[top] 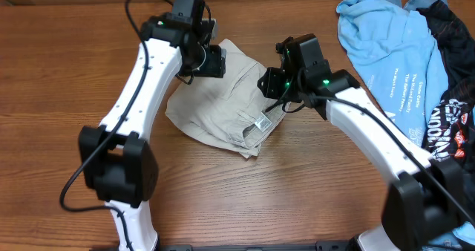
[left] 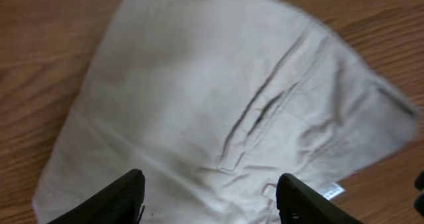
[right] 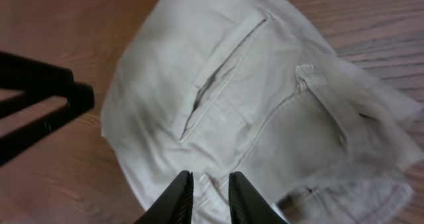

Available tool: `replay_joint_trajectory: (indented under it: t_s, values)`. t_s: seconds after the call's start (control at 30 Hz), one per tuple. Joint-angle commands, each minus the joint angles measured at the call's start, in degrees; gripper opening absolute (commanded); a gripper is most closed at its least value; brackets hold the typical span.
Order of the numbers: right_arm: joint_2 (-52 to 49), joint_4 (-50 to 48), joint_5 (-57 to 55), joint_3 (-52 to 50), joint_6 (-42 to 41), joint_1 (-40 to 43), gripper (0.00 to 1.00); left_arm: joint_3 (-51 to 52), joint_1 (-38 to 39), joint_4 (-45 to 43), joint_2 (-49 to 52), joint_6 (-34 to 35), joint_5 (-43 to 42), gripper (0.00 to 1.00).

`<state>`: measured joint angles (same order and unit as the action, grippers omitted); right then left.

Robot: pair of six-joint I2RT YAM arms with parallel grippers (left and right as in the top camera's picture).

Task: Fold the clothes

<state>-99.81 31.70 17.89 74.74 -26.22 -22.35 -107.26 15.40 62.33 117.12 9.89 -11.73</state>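
The beige shorts (top: 223,95) lie bunched and partly folded at the table's middle, with the white label (top: 262,122) at their front right edge. My left gripper (top: 214,62) hangs over their far left part, open and empty; its wrist view shows the two fingers (left: 211,197) wide apart above the cloth (left: 212,98) and the label (left: 333,191). My right gripper (top: 269,83) is at the shorts' right edge. Its fingers (right: 205,191) are nearly together and empty above the cloth, below the slit pocket.
A light blue T-shirt with white print (top: 393,43) and a black garment with white graphic (top: 454,73) lie at the far right. The left gripper's black fingers (right: 40,98) show at the left of the right wrist view. Bare wood surrounds the shorts.
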Motion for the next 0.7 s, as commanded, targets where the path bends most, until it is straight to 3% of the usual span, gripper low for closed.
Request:
replay_joint_trajectory:
  t_s: [0.0, 0.33, 0.67]
  values:
    - [-5.6, -1.0, 5.4, 0.3, 0.9, 2.2, 0.22, -1.1, 0.4, 1.8, 4.0, -0.5, 0.1, 0.66]
    - [-17.0, 3.6, 5.1, 0.3, 1.0, 8.2, 0.22, -1.1, 0.4, 10.3, 16.6, -0.5, 0.1, 0.65]
    - [-18.5, 4.4, 3.3, 0.3, 2.8, 9.0, 0.22, -1.1, 0.4, 16.9, 22.8, -0.5, -0.4, 0.44]
